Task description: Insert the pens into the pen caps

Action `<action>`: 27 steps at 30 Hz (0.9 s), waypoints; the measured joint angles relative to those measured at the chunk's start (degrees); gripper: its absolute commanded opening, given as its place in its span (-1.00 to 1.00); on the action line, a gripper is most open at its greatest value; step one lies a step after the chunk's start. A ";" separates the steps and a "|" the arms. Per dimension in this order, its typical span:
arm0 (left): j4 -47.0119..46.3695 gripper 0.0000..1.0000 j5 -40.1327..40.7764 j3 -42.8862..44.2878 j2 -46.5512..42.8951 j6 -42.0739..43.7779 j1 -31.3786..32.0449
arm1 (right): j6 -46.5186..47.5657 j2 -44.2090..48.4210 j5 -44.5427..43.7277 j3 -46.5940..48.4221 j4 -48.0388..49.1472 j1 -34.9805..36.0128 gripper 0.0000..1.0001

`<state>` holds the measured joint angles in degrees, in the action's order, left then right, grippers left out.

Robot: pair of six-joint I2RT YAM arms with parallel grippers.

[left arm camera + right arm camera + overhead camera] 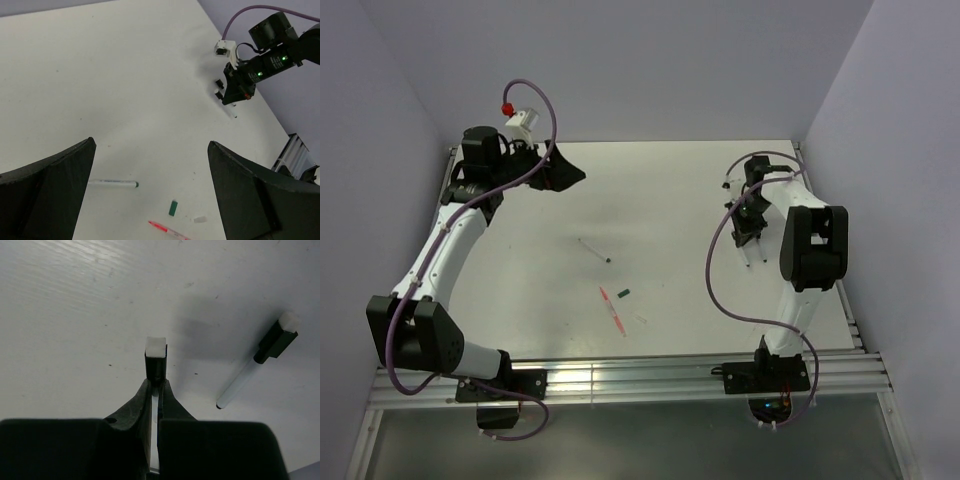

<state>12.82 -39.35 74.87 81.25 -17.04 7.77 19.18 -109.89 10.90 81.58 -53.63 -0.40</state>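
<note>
Right gripper pinches whitish pen, seemingly black-capped.

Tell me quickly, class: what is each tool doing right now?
Left tool: open, holding nothing.
Right tool: closed on a black-capped pen.

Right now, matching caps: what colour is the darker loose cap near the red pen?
Dark green cap; clearest in left wrist view.
</note>
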 measured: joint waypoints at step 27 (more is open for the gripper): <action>2.43 0.99 7.98 -2.29 -2.36 1.09 0.68 | -4.81 -8.24 -7.04 4.44 2.10 -3.37 -1.00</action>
<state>15.25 -31.38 72.58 78.89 -15.94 8.45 14.37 -118.13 3.86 86.02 -51.53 -3.77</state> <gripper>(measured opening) 0.995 0.039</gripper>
